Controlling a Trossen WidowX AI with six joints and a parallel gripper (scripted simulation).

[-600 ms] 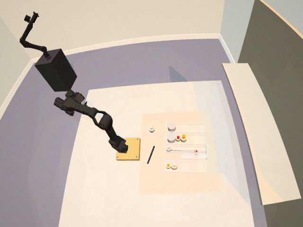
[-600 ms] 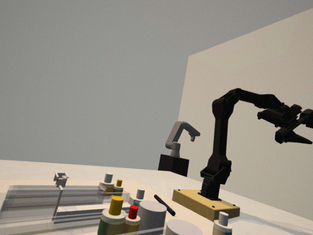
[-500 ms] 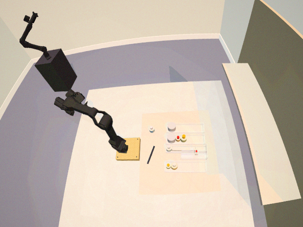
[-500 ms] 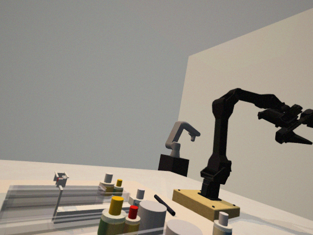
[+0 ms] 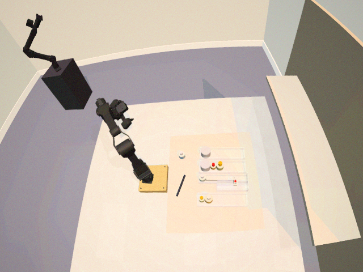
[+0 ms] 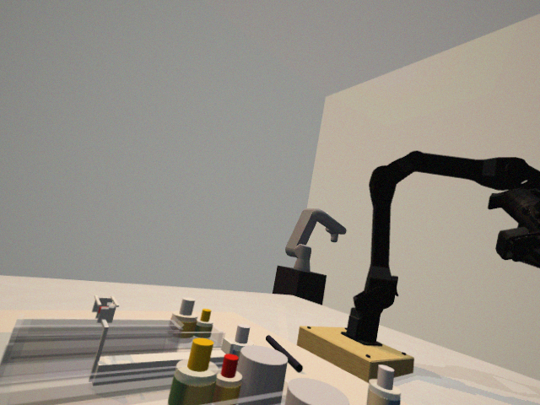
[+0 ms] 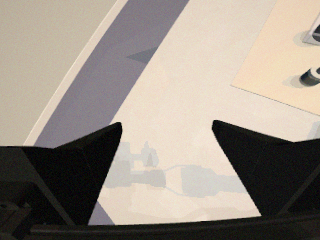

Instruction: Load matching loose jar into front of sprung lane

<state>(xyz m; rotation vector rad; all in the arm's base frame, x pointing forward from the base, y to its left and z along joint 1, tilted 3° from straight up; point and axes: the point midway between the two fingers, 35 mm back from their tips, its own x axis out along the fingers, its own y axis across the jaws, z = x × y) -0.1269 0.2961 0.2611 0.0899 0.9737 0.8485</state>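
From here, the loose jar loses its base below the exterior view's bottom edge. Left of it there, a gray cylinder is cut off too. Beyond it, the gripper's fingertips run past the right edge, and its lane jar is partly hidden behind another gray cylinder.
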